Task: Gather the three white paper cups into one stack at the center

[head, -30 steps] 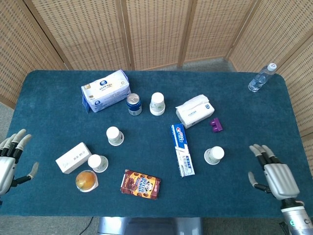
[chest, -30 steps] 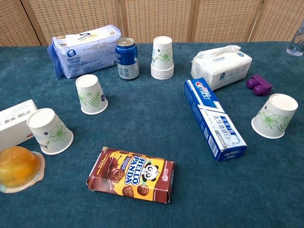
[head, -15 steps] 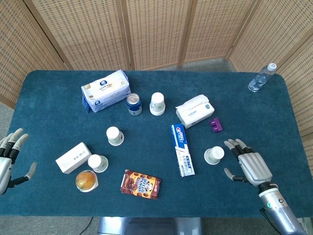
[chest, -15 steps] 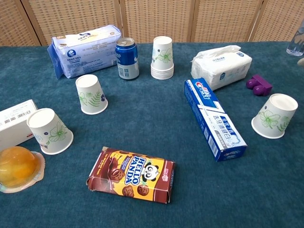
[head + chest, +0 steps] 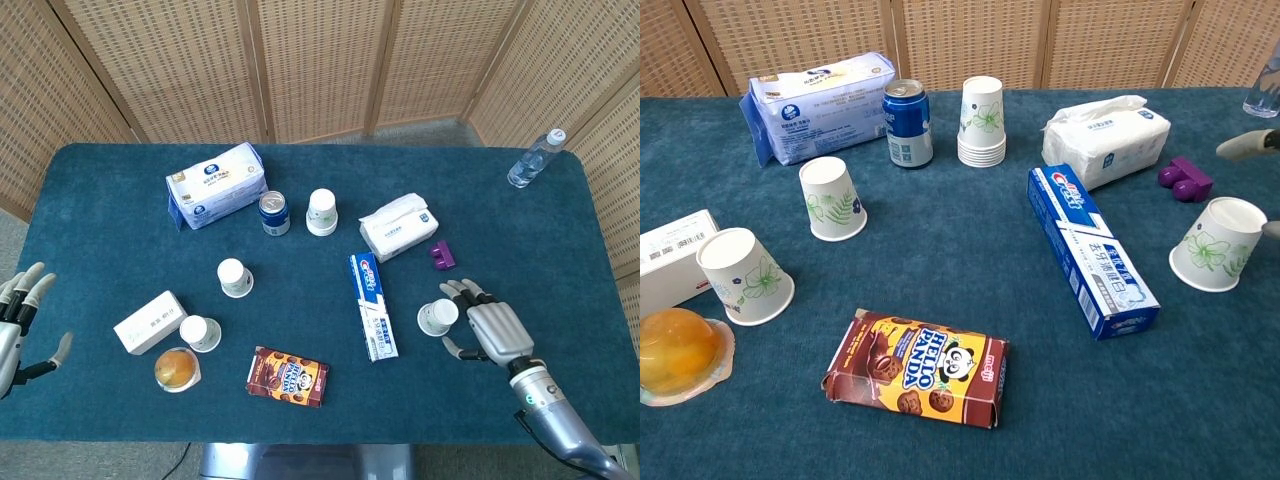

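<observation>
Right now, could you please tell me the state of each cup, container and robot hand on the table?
Right robot hand: open, fingers spread beside the right cup.
Left robot hand: open, holding nothing.
Right cup: upside down, free.
Middle cup: upside down.
Left cup: upside down.
Cup stack: upside down, nested.
Soda can: upright.
Water bottle: capped.

Three loose white paper cups, each upside down on blue counter, green or blue leaf print on side. Left cup (image 5: 744, 277) upright on rim, just beside white box. Middle cup (image 5: 832, 198) upright on rim, near soda can. Right cup (image 5: 1218, 244) upright on rim — near toothpaste box, right of it. Cup stack (image 5: 982, 122) — inverted, at centre rear, between can and tissue pack.
</observation>
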